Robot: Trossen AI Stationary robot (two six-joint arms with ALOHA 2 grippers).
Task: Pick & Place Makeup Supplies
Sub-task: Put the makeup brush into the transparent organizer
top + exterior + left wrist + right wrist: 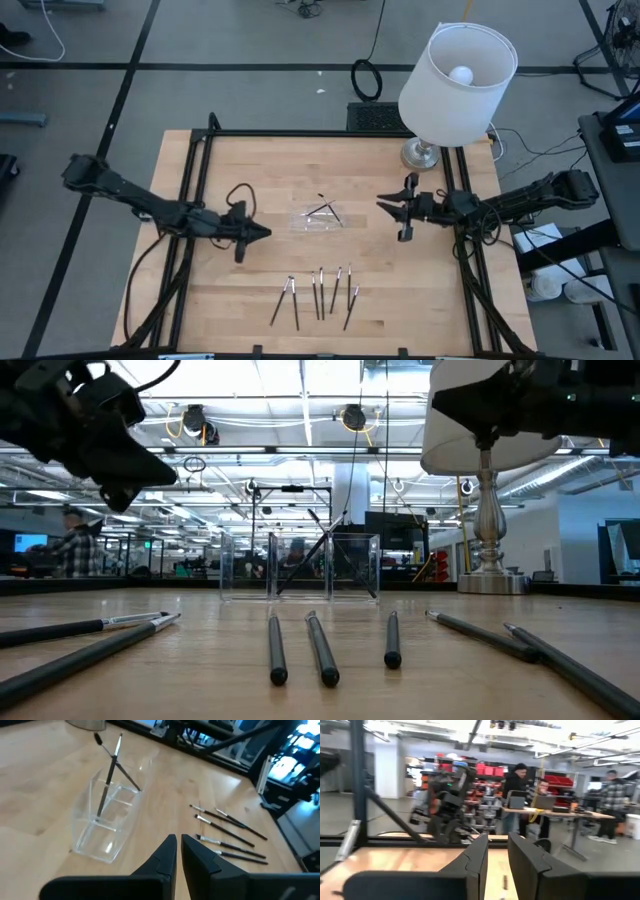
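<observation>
Left claw [262, 233], tips nearly together and seemingly empty, hovers beside the tray [318, 219] (two sticks [324, 210] inside); right claw [392, 207] slightly apart; seven loose sticks [320, 294] lie nearer the worktop's [250, 170] front.

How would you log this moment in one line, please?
tray: two sticks inside | table: loose sticks near front edge | left gripper: nearly shut, empty | right gripper: empty

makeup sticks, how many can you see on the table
9. Two stand crossed in the clear tray at the table's middle: one, another. Seven lie in a row near the front edge. Overlapping ones could hide another.
</observation>
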